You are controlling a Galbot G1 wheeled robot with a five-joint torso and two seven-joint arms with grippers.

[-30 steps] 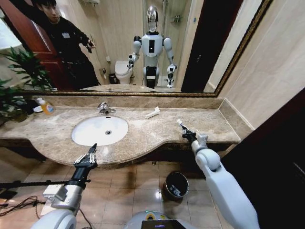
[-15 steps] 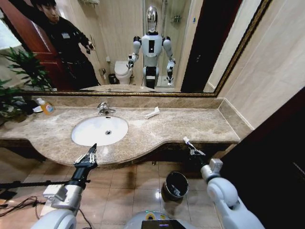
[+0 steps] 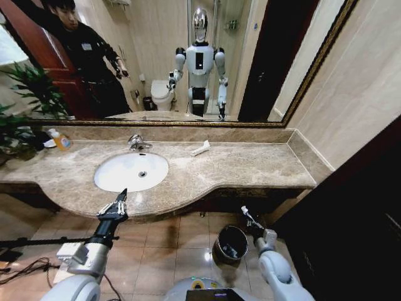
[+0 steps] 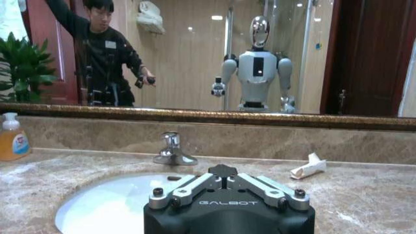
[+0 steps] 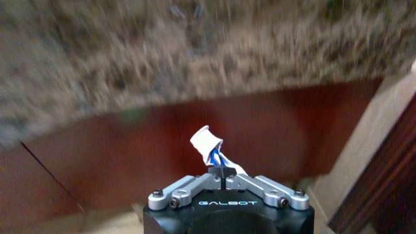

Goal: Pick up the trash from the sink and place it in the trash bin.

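Head view: right gripper (image 3: 249,221) low, below the edge of the beige-brown marble countertop (image 3: 250,166), just beside and above the small round dark trash bin with shiny rim and black liner (image 3: 231,242). Its jaws are clamped on a small white-and-blue mini tube (image 3: 245,212) that sticks up from the tips. Left gripper (image 3: 116,207) hangs at the counter's front edge near the white oval porcelain sink (image 3: 131,171); fingers closed, nothing between them. A long white wrapper (image 3: 200,148) lies on the counter to the right of the sink, near the mirror.

Left wrist view: left gripper (image 4: 224,171) faces the sink (image 4: 117,204) and chrome faucet (image 4: 173,150); holds nothing. Wrapper (image 4: 309,166) lies off to one side.

Right wrist view: right gripper (image 5: 223,170) pinched tight on the crumpled tube (image 5: 211,148), countertop underside blurred behind.
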